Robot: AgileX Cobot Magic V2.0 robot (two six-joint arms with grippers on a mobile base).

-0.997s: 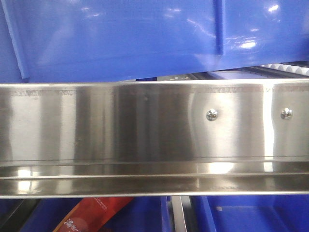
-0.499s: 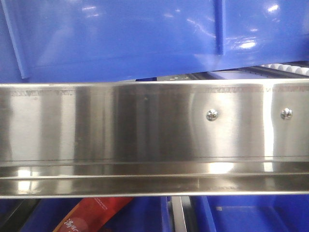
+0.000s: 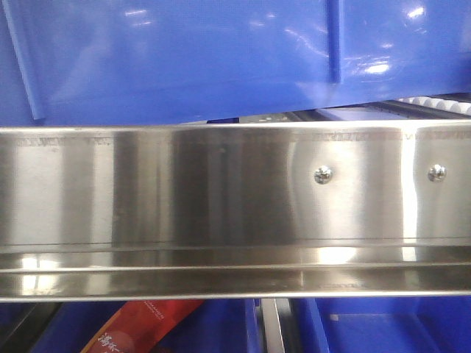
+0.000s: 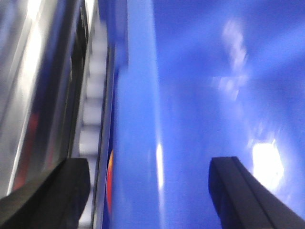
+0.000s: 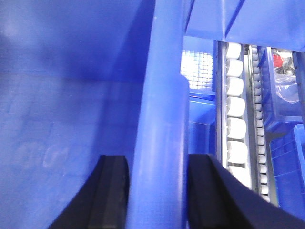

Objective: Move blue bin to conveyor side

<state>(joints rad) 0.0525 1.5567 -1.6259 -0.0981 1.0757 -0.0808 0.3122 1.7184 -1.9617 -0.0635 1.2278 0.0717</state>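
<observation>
The blue bin (image 3: pixel 184 59) is lying just beyond the stainless rail (image 3: pixel 221 191), beside the white rollers (image 5: pixel 236 114), and its glossy wall is filling the top of the front view. Whether it is resting on the rollers or hanging clear of them I cannot tell. The right gripper (image 5: pixel 157 164) is grasping the bin's thick rim, with one finger inside the wall and one outside, both pressing on it. The left gripper (image 4: pixel 150 164) is straddling another stretch of wall with its fingers released and spread wide, though that view is blurred. I judge this to be the grasping step. The conveyor side is showing in the right wrist view and the front view. The next move is calling for the left fingers to clench the rim, then a level two-arm lift over the rail.
</observation>
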